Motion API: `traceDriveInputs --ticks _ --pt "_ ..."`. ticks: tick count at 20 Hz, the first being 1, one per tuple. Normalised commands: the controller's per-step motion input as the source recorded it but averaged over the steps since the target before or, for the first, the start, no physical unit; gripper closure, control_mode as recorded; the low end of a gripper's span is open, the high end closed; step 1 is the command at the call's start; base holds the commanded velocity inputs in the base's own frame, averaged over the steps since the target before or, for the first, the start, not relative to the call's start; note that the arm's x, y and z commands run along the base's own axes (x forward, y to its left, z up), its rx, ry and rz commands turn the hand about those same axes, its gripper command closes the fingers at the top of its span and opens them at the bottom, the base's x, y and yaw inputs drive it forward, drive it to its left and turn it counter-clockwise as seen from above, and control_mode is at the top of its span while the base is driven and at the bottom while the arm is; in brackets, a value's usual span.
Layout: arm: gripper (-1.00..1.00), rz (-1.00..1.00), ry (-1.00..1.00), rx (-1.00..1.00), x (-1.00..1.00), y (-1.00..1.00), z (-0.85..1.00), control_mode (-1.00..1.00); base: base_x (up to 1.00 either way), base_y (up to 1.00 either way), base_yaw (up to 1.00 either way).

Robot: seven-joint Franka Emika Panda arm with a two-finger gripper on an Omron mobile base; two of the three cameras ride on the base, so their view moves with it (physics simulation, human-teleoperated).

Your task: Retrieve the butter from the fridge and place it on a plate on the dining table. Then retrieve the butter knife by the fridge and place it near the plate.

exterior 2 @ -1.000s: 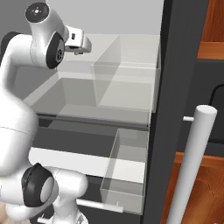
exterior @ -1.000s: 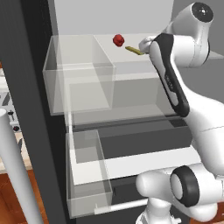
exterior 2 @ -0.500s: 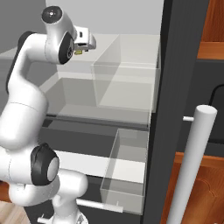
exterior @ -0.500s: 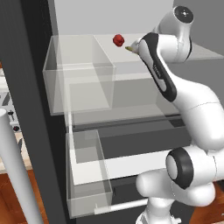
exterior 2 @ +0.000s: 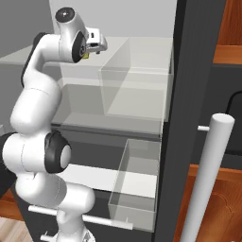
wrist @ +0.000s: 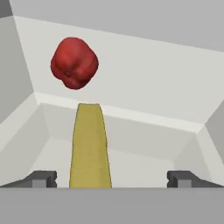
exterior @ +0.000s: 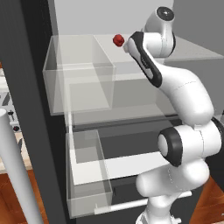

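Inside the fridge [exterior: 26, 109], on the pale upper shelf [wrist: 144, 78], the butter [wrist: 89, 146] lies between my wide-open end effector [wrist: 111, 179] fingertips, nearer the left one, untouched. A small red item [wrist: 74, 62] sits just behind it.

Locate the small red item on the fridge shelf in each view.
Left base view: red item upper centre, on the shelf just left of the arm.
Right base view: not visible to me.
Hand view: upper left, beyond the butter.
Shared landmark: clear shelf bin.
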Motion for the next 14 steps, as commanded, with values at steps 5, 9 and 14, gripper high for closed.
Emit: traceDriveInputs --ticks 5,9,14 --pt "-1.00 0.00 0.04 0.00 0.50 0.06 0.00 -1.00 0.00 0.00 0.00" --pt "-1.00 0.00 0.07 0.00 0.25 0.12 0.00 -1.00 0.00 0.00 0.00" --pt "-1.00 0.00 0.09 0.00 0.06 0.01 -0.23 -1.00 0.00 0.00 0.00"
